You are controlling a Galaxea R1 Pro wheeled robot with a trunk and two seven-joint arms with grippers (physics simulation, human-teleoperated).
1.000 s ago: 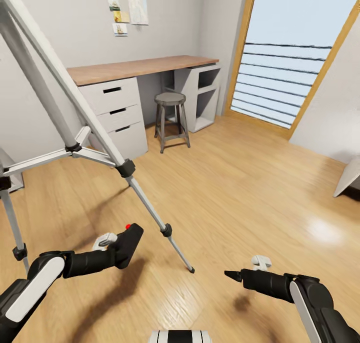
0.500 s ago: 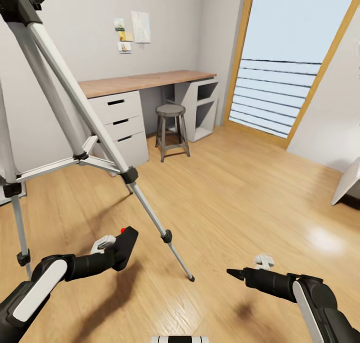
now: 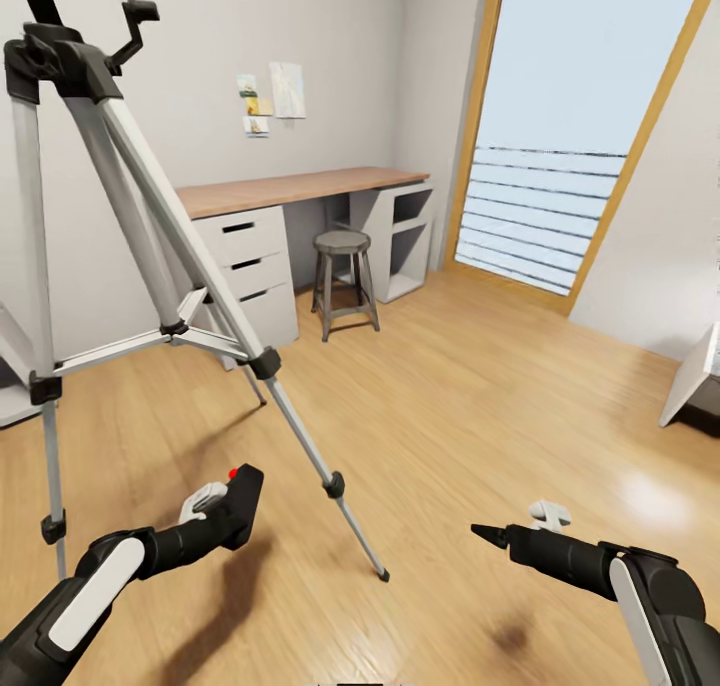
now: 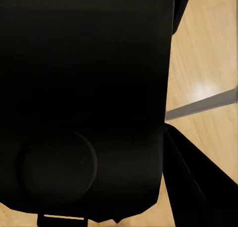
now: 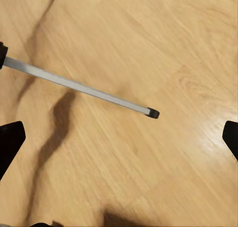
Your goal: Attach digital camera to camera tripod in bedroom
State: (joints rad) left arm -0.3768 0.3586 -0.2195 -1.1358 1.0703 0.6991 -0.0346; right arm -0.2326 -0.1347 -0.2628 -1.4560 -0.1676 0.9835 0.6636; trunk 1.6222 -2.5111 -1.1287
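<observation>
The camera tripod (image 3: 185,251) stands at the left of the head view on the wood floor, silver legs spread, with its black head (image 3: 60,61) and pan handle high at the upper left. My left gripper (image 3: 232,514) is shut on the black digital camera (image 3: 245,494), red button up, held low beside the tripod's near leg. In the left wrist view the digital camera (image 4: 84,98) blocks most of the picture, beside one black finger (image 4: 193,180). My right gripper (image 3: 480,534) hovers open and holds nothing over the floor. The right wrist view shows that leg's foot (image 5: 152,113) between the right gripper's (image 5: 119,140) spread fingertips.
A wood-topped white desk with drawers (image 3: 250,256) stands against the far wall, a round grey stool (image 3: 342,266) in front of it. A tall wood-framed glass door (image 3: 560,166) is at the back right. White furniture (image 3: 695,371) juts in at the right edge.
The head view has tilted upward, bringing the tripod's head into the picture. Both arms keep about the same pose, with the camera still in the left gripper.
</observation>
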